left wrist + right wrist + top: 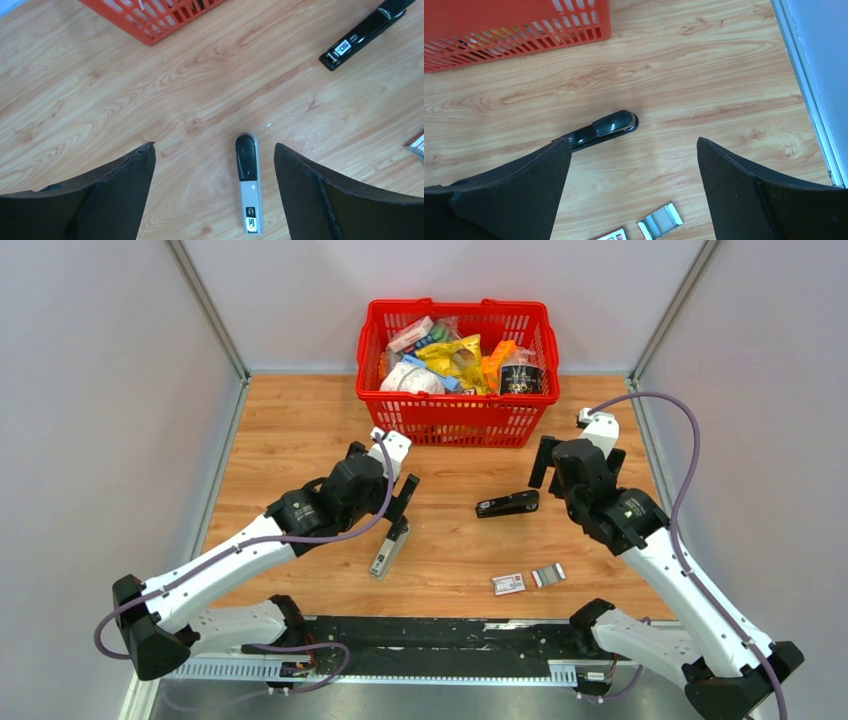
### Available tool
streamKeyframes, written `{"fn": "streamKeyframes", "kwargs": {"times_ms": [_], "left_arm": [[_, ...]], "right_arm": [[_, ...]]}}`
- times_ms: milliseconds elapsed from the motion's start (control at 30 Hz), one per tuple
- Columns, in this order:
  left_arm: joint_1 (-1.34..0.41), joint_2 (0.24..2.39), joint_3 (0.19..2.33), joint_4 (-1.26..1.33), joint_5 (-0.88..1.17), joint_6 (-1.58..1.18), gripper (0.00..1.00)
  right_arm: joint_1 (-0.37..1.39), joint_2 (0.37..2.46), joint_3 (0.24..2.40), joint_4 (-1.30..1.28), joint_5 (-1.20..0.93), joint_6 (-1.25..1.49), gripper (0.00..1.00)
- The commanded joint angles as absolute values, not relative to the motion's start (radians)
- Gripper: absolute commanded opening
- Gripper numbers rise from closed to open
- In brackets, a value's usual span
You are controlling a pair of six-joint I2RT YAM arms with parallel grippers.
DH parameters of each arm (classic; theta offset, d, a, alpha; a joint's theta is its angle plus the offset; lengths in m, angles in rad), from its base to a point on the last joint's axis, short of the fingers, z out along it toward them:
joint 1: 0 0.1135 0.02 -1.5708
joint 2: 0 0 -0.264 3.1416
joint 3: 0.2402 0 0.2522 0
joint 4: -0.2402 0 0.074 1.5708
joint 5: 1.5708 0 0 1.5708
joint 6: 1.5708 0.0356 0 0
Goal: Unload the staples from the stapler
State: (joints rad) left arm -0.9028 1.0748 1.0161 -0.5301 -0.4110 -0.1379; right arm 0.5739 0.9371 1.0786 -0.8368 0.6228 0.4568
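A grey-and-black stapler (388, 550) lies closed on the wooden table, and in the left wrist view (248, 182) it sits between my fingers, nearer the right one. My left gripper (398, 508) (214, 147) hangs open and empty well above it. A black stapler (508, 504) (367, 32) (606, 127) lies closed at the centre right. My right gripper (552, 468) (634, 141) is open and empty beside its right end. A small silvery-grey strip in a white-ended tray (547, 575) (660, 220), apparently the staples, lies near the front edge.
A small red-and-white box (508, 584) (611, 234) lies left of the tray. A red basket (455, 425) (499, 30) full of packets stands at the back centre. Grey walls and metal rails (809, 90) bound the table on both sides.
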Motion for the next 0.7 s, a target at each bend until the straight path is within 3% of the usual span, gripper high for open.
{"fn": "streamKeyframes", "kwargs": {"times_ms": [0, 333, 667], "left_arm": [[-0.905, 1.081, 1.049, -0.515, -0.330, -0.143, 0.95], [-0.905, 1.055, 1.037, -0.503, -0.341, -0.150, 0.94], [-0.916, 1.192, 1.068, -0.431, -0.170, -0.114, 0.88]], "right_arm": [[0.577, 0.951, 1.129, -0.867, 0.687, 0.477, 1.00], [0.577, 1.002, 1.123, -0.864, 0.678, 0.469, 1.00], [0.578, 0.982, 1.112, -0.870, 0.678, 0.431, 1.00]]}}
